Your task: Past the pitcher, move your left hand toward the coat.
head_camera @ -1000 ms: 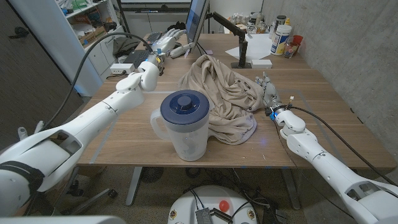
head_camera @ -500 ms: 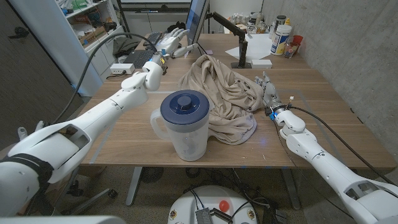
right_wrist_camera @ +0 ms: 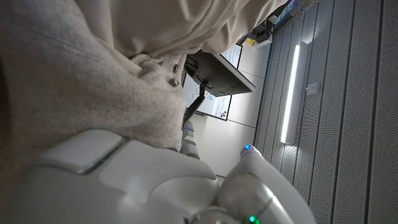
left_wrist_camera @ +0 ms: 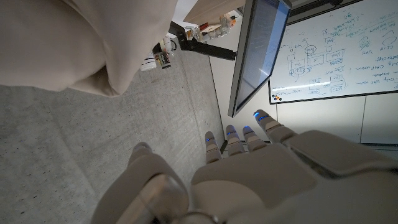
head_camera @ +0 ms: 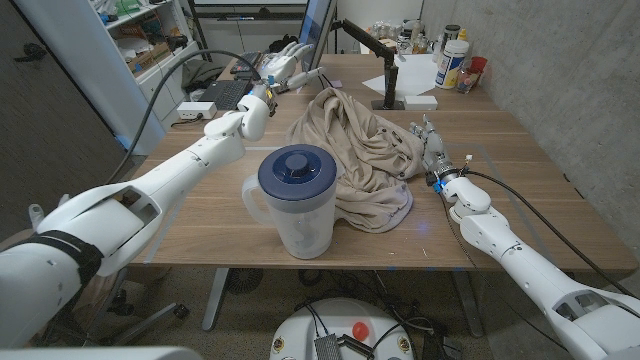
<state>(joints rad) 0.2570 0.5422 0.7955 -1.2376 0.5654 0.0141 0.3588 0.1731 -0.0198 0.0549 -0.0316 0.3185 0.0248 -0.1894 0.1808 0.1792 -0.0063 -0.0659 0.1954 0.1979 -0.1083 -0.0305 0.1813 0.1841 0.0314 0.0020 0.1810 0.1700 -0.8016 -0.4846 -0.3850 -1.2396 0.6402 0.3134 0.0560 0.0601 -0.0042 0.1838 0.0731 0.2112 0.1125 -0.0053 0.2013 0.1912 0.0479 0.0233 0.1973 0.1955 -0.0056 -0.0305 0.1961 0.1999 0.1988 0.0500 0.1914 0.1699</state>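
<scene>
**Most of the reach looks done, contact is not showing**

Head view: the left hand (head_camera: 283, 68) is hanging over the far left part of the table (head_camera: 520, 190), fingers stretched out and apart and holding nothing, already beyond the pitcher (head_camera: 297, 201), which is standing near the front edge. The coat (head_camera: 362, 155) is lying heaped in the middle of the table, its nearest fold below the fingertips, yet a gap is showing between them. The right hand (head_camera: 431, 148) is sitting at the coat's right edge; whether it is gripping cloth cannot be told from here.

Left wrist view: the left hand (left_wrist_camera: 249, 165) is pointing its straight, spread fingers (left_wrist_camera: 236, 138) toward a monitor (left_wrist_camera: 255, 53), with the beige coat (left_wrist_camera: 68, 43) off to one side and not touched. Judged from this, a sideways and downward approach is remaining.

Right wrist view: the right hand (right_wrist_camera: 124, 180) is pressing close against the coat (right_wrist_camera: 74, 81), most of its fingers hidden, so its state is staying unclear.
</scene>
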